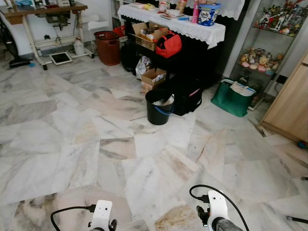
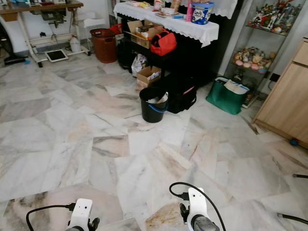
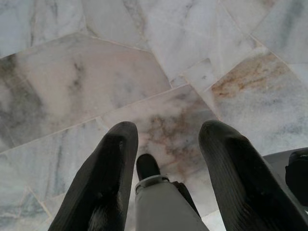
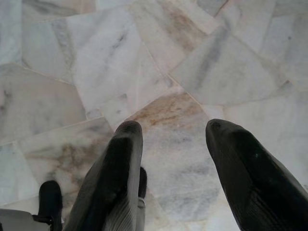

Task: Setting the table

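Observation:
A table with a white lace cloth [image 1: 192, 28] stands at the far side of the room, with a blue-and-white tub [image 1: 209, 14] and several small items on top. Both arms hang low over the marble floor, the left arm [image 1: 102, 215] and the right arm [image 1: 217, 207] at the bottom edge of the eye views. In the left wrist view my left gripper [image 3: 168, 127] is open above bare floor, nothing between its fingers. My right gripper [image 4: 173, 125] is likewise open and holds nothing.
A black bucket [image 1: 159, 107] stands on the floor ahead, before a black bag and cardboard boxes. A red bag [image 1: 168, 44] sits under the table. A green bag [image 1: 233, 97], a wooden cabinet [image 1: 291, 106] and a figurine shelf [image 1: 269, 43] are on the right; a brown basket [image 1: 108, 47] is further left.

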`<state>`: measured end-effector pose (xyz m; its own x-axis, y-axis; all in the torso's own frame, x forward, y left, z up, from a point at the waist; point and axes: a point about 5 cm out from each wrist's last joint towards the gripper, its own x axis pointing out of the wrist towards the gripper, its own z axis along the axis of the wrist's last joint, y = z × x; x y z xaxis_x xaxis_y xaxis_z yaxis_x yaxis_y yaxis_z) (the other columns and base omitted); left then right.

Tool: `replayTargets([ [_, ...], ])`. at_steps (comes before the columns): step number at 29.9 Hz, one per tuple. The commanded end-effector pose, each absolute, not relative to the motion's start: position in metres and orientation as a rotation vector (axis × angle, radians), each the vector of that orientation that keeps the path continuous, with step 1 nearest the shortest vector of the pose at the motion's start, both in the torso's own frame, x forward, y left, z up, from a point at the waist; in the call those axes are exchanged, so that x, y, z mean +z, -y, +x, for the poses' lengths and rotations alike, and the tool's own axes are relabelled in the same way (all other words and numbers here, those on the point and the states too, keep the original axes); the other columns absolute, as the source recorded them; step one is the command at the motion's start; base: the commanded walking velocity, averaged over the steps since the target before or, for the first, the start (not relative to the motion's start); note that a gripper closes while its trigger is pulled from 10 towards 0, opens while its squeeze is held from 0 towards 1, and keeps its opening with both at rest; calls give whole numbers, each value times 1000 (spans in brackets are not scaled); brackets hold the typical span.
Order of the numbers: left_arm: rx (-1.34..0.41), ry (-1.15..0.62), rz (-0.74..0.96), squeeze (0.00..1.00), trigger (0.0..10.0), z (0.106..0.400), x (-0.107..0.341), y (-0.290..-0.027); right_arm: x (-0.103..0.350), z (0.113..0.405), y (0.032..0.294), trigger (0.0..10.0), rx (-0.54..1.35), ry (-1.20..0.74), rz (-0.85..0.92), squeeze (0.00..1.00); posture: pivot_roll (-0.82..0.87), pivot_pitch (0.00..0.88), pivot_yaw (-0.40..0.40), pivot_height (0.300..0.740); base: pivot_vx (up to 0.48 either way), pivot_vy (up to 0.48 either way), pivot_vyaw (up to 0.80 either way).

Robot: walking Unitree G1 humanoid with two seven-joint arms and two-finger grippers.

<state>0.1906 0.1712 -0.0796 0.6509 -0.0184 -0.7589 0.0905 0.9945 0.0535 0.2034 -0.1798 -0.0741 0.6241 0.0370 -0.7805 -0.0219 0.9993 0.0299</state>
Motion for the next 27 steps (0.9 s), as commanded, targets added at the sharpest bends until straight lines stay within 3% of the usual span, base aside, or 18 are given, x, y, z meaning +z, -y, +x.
replayTargets([
  [1,-83,-864,107,0,10000,192,-79,-170,-72,207,180,10000,21,-883,41,0,8,0,-81,740,0,-244,-712],
  [5,-83,-864,110,0,10000,191,-79,-170,-72,207,180,10000,21,-879,31,0,10,0,-80,740,0,-251,-678],
  [14,-83,-862,109,0,10000,191,-79,-171,-72,208,179,10000,22,-879,25,0,16,0,-80,740,0,-368,0],
  [20,-83,-862,104,0,10000,191,-80,-170,-72,207,179,10000,19,-880,33,0,17,0,-83,740,0,-375,-628],
  [27,-86,-861,99,0,10000,190,-80,-169,-72,208,180,10000,17,-875,30,0,18,0,-86,740,0,-376,0],
])
